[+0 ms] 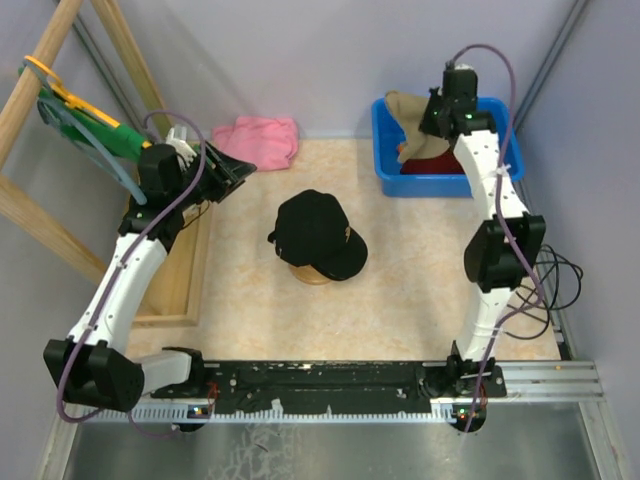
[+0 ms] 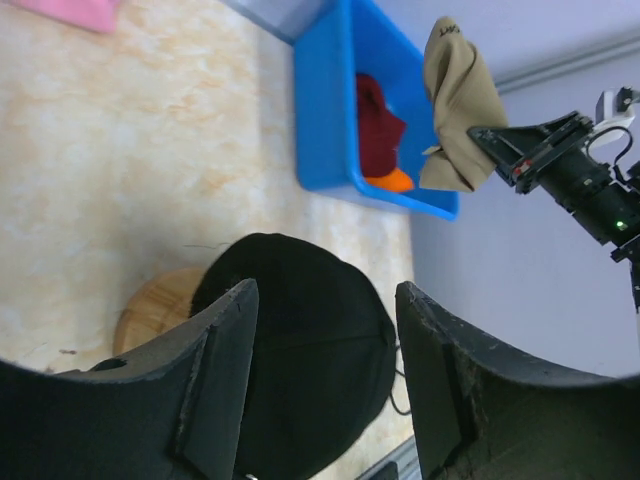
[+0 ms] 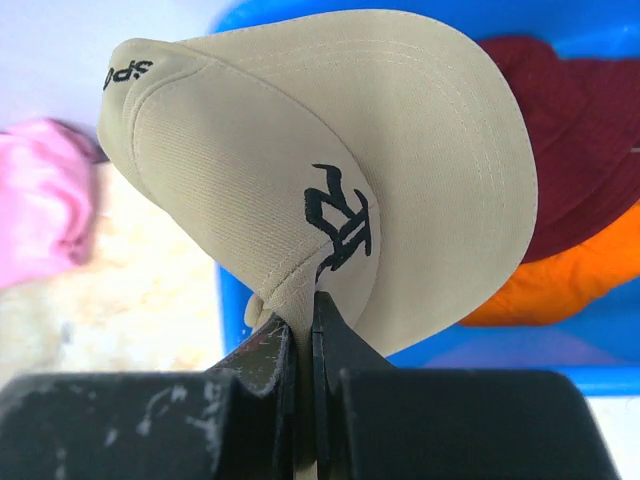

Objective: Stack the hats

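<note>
A black baseball cap [image 1: 317, 236] sits on a round wooden stand [image 1: 313, 273] mid-table; it also shows in the left wrist view [image 2: 300, 350]. My right gripper [image 3: 305, 310] is shut on the tan cap [image 3: 330, 190] and holds it above the blue bin [image 1: 389, 175]. The tan cap shows hanging over the bin in the top view [image 1: 408, 113] and the left wrist view [image 2: 455, 100]. A dark red hat [image 3: 580, 140] and an orange bucket hat [image 3: 570, 280] lie in the bin. My left gripper [image 1: 238, 168] is open and empty at the left, apart from the black cap.
A pink folded cloth [image 1: 262, 138] lies at the back. A green garment on a yellow hanger [image 1: 85, 115] hangs on the wooden rack [image 1: 40, 215] at the left. A wooden tray [image 1: 185, 290] lies under the left arm.
</note>
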`<state>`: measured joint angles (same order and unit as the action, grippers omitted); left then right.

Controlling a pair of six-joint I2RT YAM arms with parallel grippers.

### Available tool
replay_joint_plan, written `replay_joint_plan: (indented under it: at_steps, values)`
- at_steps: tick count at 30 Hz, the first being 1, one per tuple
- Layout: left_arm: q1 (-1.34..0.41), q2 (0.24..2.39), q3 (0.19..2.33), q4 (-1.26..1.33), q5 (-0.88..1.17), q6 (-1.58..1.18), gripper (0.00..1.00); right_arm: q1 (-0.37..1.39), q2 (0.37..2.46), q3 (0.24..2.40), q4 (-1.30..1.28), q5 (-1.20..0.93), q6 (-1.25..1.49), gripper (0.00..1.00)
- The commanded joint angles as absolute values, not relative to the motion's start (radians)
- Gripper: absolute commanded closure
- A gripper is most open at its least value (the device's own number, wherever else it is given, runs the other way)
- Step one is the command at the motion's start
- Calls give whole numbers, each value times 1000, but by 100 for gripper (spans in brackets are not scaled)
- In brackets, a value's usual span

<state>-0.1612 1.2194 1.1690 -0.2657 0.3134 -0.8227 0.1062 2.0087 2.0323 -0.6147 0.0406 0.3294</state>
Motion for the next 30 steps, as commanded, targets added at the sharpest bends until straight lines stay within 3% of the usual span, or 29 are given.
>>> replay_joint_plan:
  at_steps: [1,10,15,20,23,30]
  values:
    - [-161,1194,1115,-94,476,-868,36,100,1805,2007,-576,-37,380,100]
    - [-201,1239,1018,263,676,-997,33,99,1565,1890,-527,-421,575,100]
    - [-236,1290,1072,376,717,-1081,31,102,1476,1743,-381,-734,784,100]
    - [-275,1311,1137,434,715,-1109,28,118,1377,1514,-128,-917,1038,100]
    - [-315,1334,1175,471,708,-1100,26,135,1326,1392,56,-949,1211,100]
    - [-420,1394,1225,495,674,-1073,25,165,1296,1345,67,-906,1243,100]
